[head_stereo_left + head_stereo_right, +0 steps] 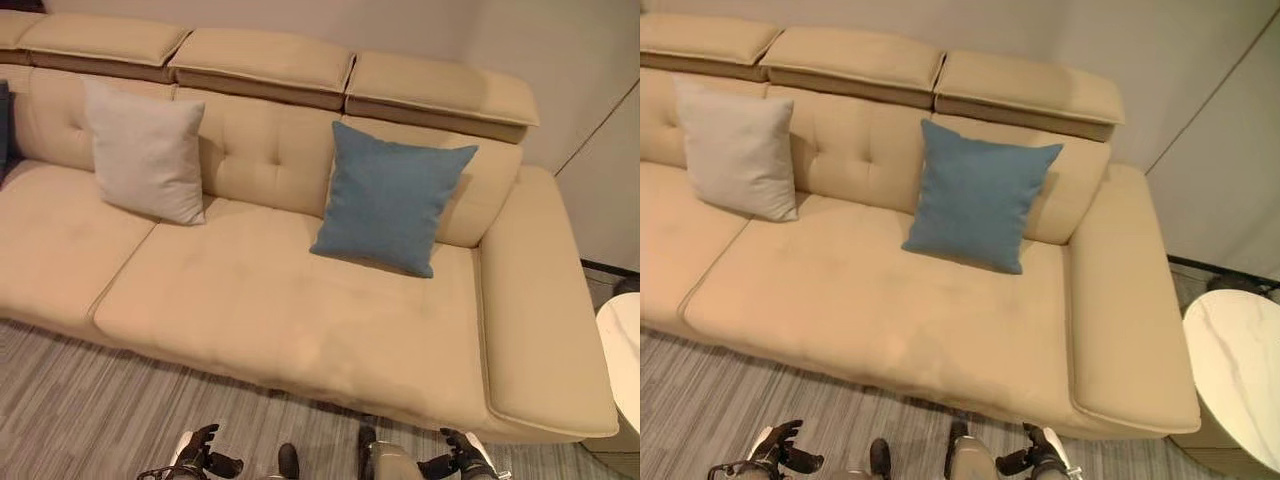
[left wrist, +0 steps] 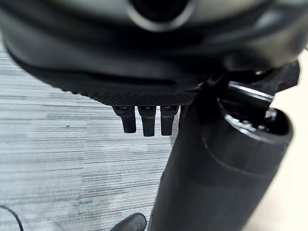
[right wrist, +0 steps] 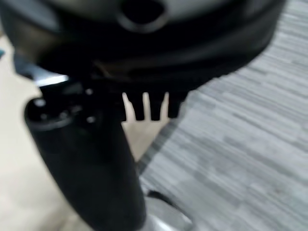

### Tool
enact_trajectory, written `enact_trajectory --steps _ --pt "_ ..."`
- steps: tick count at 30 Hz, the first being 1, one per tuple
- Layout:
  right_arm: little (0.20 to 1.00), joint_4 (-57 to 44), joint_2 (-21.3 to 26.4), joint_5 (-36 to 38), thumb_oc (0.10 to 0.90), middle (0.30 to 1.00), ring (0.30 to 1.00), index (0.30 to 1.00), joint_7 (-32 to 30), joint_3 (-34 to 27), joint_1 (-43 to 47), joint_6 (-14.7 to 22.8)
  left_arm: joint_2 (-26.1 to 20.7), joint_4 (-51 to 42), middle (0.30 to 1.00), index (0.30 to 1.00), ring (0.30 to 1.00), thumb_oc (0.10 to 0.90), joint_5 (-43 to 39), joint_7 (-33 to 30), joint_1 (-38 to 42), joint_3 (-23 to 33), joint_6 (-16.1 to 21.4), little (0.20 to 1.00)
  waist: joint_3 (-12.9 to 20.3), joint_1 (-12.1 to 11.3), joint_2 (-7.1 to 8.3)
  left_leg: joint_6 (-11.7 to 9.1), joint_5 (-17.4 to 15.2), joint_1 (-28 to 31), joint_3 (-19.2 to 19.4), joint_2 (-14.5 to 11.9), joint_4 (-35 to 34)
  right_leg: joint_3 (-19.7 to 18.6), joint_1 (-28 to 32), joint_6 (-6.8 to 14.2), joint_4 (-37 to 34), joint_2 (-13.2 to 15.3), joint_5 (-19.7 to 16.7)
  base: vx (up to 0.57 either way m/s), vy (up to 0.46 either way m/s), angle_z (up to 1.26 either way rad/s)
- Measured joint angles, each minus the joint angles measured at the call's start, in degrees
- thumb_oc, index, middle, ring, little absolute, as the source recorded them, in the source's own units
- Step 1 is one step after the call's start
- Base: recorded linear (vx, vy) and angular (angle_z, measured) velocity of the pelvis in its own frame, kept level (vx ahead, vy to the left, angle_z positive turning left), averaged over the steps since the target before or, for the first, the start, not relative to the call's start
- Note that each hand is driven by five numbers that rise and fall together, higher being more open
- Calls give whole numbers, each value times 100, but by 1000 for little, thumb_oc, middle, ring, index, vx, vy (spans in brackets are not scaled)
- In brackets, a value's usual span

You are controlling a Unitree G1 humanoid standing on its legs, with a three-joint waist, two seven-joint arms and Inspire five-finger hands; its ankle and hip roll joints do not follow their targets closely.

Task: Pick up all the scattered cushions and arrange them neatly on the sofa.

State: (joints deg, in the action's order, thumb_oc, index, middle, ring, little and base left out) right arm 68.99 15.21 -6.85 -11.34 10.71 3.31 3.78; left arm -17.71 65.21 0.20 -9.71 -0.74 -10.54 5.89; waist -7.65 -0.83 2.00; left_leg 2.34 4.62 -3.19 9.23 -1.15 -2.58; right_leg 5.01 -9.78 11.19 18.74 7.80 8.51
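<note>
Beige sofa (image 1: 300, 300) stands on grey striped carpet (image 1: 80, 410). Two cushions sit upright on its seat, leaning against the tufted backrest: a light grey cushion (image 1: 148, 152) toward the left, a blue cushion (image 1: 388, 197) toward the right, well apart.

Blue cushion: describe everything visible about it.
The blue cushion is square, covered in a plain woven-looking blue-grey fabric with pointed corners and no visible pattern or piping. It looks plump and undented. It stands tilted back, its lower edge on the seat of the beige sofa and its back leaning against the tufted backrest, toward the sofa's right end. It stands well apart from the light grey cushion. Neither hand touches it.
</note>
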Motion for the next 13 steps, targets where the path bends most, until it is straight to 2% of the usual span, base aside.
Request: enact_trajectory --steps 1,2,7,13 --pt "900 -2 -1 2 800 900 900 900 4 1 51 6 3 0 900 900 900 800 1 1 -21 -1 -2 900 14 -4 21 -31 11 5 -7 11 -69 6 212 -80 -460 -10 40 -34 -137 -26" --pt "900 20 46 16 800 900 900 900 -5 -16 121 3 145 6 900 900 900 800 0 24 -62 -16 -7 900 64 29 -155 -210 147 26 -147 -117 -190 -1 491 -579 -1164 -290 -444 -28 -103 -18" --pt "900 37 54 78 800 900 900 900 -5 -15 -42 -24 312 15 900 900 900 800 2 30 -91 -89 -4 900 369 32 -141 -489 158 -33 -201 -397 -50 -26 535 -701 -1315 -585 -482 8 -95 -7" --pt "900 253 64 119 800 900 900 900 -3 -17 -277 -105 349 14 900 900 900 800 2 36 -59 -224 -5 900 575 199 -162 -501 167 -22 -308 -402 -57 103 539 -793 -1190 -580 -404 23 -48 9"
